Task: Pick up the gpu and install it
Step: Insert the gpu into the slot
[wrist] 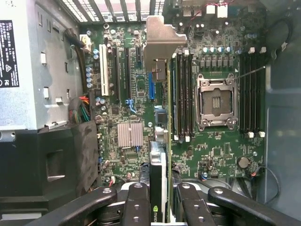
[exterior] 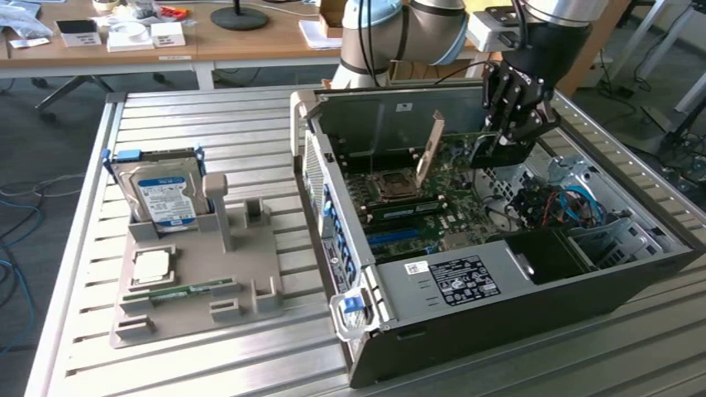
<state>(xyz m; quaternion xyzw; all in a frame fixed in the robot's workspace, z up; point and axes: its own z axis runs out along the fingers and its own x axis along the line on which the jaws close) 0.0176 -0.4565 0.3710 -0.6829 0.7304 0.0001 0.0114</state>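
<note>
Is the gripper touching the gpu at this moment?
Touching. In the wrist view the gripper has its fingers closed against either side of the edge-on gpu, holding it over the motherboard.

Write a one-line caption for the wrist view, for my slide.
Gripper holds the gpu edge-on over the motherboard, beside the memory slots and empty CPU socket.

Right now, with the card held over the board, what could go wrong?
1. The hand grips the gpu edge-on above the motherboard, beside the blue slot. If it comes down off-line, its edge may strike the memory slots close by.
2. Its metal bracket sits near the case rear wall and might catch there.
3. The grip seems to be at one end, so the card may tilt when pressed.
</note>
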